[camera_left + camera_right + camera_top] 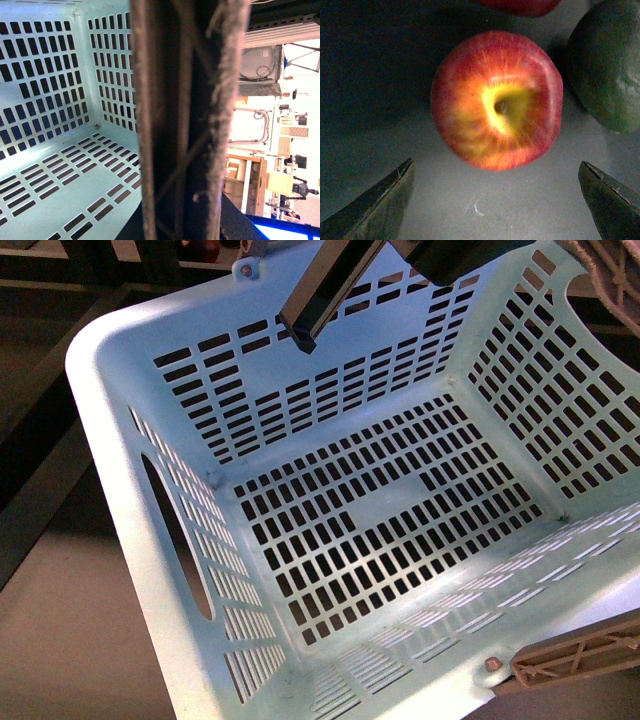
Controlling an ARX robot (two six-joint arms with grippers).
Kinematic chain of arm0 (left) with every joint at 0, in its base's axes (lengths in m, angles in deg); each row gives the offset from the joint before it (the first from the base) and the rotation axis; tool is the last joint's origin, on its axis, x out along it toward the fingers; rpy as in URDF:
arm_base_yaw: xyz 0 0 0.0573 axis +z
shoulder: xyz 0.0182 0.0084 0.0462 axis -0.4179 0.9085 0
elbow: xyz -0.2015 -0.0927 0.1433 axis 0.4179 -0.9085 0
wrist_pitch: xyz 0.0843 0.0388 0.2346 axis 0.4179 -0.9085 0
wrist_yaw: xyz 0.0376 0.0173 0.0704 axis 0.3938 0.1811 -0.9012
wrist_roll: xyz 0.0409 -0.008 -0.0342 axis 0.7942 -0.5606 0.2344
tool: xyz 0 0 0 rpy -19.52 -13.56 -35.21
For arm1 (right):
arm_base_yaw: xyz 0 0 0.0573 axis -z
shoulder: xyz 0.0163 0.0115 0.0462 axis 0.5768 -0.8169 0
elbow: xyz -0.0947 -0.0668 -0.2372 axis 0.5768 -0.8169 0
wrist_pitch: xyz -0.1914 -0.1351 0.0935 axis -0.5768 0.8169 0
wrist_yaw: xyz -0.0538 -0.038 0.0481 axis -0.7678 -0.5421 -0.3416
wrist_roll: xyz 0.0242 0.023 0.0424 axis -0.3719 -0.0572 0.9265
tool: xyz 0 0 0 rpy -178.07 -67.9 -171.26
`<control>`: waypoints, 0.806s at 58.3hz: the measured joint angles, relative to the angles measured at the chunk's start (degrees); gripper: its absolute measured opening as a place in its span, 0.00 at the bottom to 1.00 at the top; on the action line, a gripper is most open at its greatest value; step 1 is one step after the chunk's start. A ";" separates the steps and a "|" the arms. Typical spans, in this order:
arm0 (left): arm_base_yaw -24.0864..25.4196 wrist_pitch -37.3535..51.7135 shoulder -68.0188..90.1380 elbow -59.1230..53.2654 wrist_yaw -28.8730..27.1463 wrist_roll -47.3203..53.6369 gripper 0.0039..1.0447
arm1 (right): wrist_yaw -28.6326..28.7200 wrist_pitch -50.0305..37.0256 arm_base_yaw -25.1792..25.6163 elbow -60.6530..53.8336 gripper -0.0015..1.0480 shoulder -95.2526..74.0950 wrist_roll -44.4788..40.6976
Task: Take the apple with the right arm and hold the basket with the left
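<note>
Front view: the pale green basket (140, 370) fills your frame, tilted, its brown handle (575, 655) showing at the near corner and a dark arm link (330, 285) over the far wall.

Left wrist view: the handle runs close across the lens. You cannot tell whether the left end effector (186, 227) grips it.

Right wrist view: your right end effector (496, 161) is spread wide, not touching the apple (497, 100), which lies on the dark surface (380, 75) just beside a green fruit (607, 65).

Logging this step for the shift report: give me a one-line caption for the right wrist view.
Right gripper open, facing the stem end of the apple, a dark green fruit beside it.
</note>
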 joint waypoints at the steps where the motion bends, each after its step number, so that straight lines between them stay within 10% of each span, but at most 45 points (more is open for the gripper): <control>1: 0.00 0.00 -0.02 0.00 -0.02 0.00 0.06 | -0.02 0.31 -0.09 0.68 0.91 -0.33 0.28; 47: 0.00 0.00 0.00 0.00 -0.09 0.02 0.06 | 3.89 3.10 1.64 1.86 0.71 0.09 3.04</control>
